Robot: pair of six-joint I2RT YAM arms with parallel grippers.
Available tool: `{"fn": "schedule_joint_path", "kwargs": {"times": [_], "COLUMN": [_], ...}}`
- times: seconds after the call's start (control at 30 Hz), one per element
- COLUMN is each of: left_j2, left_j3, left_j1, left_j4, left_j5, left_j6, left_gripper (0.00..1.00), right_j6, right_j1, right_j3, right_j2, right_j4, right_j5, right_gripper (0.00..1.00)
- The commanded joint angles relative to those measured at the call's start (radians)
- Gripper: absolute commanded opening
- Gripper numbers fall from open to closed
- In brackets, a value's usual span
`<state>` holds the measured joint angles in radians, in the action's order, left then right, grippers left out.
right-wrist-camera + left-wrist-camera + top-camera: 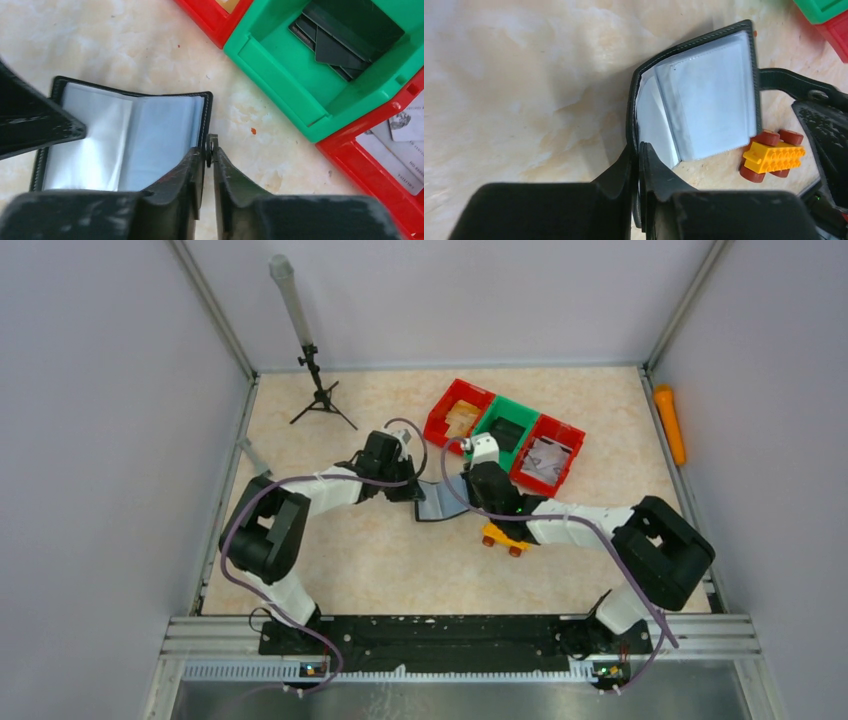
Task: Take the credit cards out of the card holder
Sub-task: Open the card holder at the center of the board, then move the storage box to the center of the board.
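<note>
Two grippers share one card holder (pixel 438 502), which is held spread open above the middle of the table (pixel 370 560), just on the near side of the row of bins. The left gripper (pixel 640 152) is clamped on the holder's left cover edge, with its jaws pressed nearly together on it. The right gripper (pixel 210 150) is closed thin on the strap tab with its silver snap, at the holder's right edge. Between them the pale plastic sleeves face up. Glare makes it hard to tell whether any card sits in those sleeves; they may be empty. Dark cards (pixel 345 37) lie in the green bin (pixel 280 75), and pale ones in the red bin (pixel 340 160) to its right.

As I judge it, the strap is a thin hold, so a pull to the right could slip it free and let the cover fold shut. With both grippers occupied, neither can pick out a card, and letting go on one side may let the holder flop or skid. The toy brick car (pixel 774 156) sits close to the holder's near-right corner, and the right arm could knock it.
</note>
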<state>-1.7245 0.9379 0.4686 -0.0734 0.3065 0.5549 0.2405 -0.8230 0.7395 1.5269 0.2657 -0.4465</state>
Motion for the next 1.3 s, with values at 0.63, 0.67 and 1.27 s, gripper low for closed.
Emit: {"fn": "schedule_joint_path", "kwargs": {"times": [0.63,0.67,1.27], "left_j2": [0.149,0.145,0.167], "left_j3": [-0.048,-0.046,-0.059], "left_j1": [-0.051,-0.051,-0.051], "left_j4": [-0.023,-0.024,-0.006], "left_j5": [-0.182,-0.178,-0.150], "left_j6": [0.000,0.000,0.013], "left_gripper": [0.03,0.03,0.03], "right_j6": [0.206,0.233,0.478], "right_j1": [0.222,0.225,0.316], "right_j3": [0.003,0.021,0.328], "right_j2": [-0.077,-0.067,0.186], "right_j4": [-0.097,-0.113,-0.403], "right_j5": [-0.186,-0.200,-0.276], "right_gripper": [0.85,0.92,0.75]}}
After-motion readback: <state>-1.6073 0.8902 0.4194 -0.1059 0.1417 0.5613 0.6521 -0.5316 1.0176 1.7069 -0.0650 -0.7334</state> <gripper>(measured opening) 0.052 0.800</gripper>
